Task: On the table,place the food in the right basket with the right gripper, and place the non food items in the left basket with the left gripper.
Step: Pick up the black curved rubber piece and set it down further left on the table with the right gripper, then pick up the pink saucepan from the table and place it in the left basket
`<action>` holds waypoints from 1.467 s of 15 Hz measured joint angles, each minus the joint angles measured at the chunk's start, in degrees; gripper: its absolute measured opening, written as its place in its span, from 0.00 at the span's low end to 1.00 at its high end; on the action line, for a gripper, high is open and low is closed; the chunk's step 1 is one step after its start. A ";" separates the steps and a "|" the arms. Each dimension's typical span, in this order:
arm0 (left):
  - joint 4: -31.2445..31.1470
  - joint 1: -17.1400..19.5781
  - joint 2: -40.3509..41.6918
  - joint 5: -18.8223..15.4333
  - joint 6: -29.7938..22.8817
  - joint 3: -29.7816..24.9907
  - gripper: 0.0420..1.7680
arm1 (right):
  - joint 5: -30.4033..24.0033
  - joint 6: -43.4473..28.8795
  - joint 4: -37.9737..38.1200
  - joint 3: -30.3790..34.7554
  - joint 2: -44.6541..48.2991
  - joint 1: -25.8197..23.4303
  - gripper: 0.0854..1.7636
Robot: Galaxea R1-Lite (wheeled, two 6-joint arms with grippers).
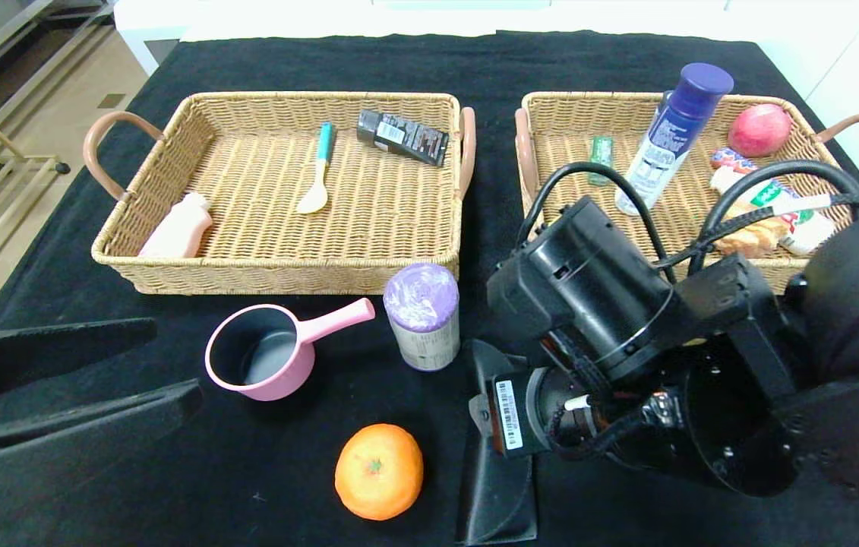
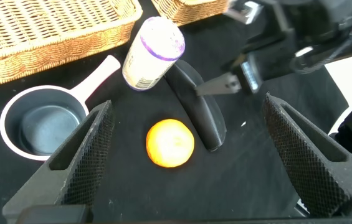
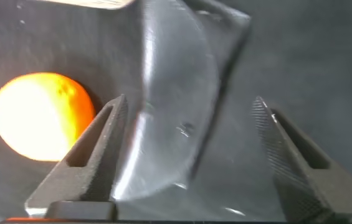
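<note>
Two wicker baskets sit side by side toward the far edge of the table (image 1: 95, 456). The left basket (image 1: 277, 262) holds three things: a pink bottle (image 1: 180, 226) in its near-left corner, one spoon (image 1: 317, 171) with a teal handle, and one dark box (image 1: 403, 137) at its far-right corner. The right basket (image 1: 551, 114) holds one tall blue-and-white bottle (image 1: 672, 137), one red fruit (image 1: 759, 129), one small green packet (image 1: 601, 156), one cream bun (image 1: 756, 235) and a wrapped packet (image 1: 767, 201) near its right end.

Four loose things lie on the cloth nearer the front edge: one pink saucepan (image 1: 270, 357), one white canister (image 1: 423, 315) with a purple lid, one orange (image 1: 379, 471) and one black pouch (image 1: 497, 486).

The right gripper (image 3: 191, 149) hangs low over the black pouch, its two fingers spread with the pouch lying between them, not pinched. The orange lies just beside one finger.

The left gripper (image 2: 191, 155) waits near the front-left corner, its two fingers spread wide and holding nothing
</note>
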State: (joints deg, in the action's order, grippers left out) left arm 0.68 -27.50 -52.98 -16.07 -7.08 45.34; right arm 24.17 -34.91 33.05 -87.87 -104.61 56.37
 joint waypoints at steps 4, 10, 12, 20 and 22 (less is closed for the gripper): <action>-0.24 0.02 -0.51 1.24 -0.07 0.24 0.97 | 2.15 6.14 -5.60 6.67 6.99 0.24 0.89; 0.06 -0.02 -1.45 2.77 0.28 0.52 0.97 | -6.97 24.11 -38.52 35.39 22.53 -3.64 0.93; 0.06 -0.02 -1.34 4.22 1.28 0.69 0.97 | -15.93 26.67 -42.33 42.14 28.81 -5.55 0.94; -0.95 0.02 -3.13 9.11 1.16 2.45 0.97 | -54.21 37.61 -54.85 51.27 36.94 -27.05 0.96; -1.23 -0.22 -3.96 10.31 1.38 2.68 0.97 | -56.47 39.18 -56.99 53.04 36.01 -28.43 0.96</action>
State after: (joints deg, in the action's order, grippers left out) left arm -0.55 -27.72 -56.94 -5.75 -5.71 48.02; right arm -32.29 4.27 -23.94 -34.83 -68.60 27.94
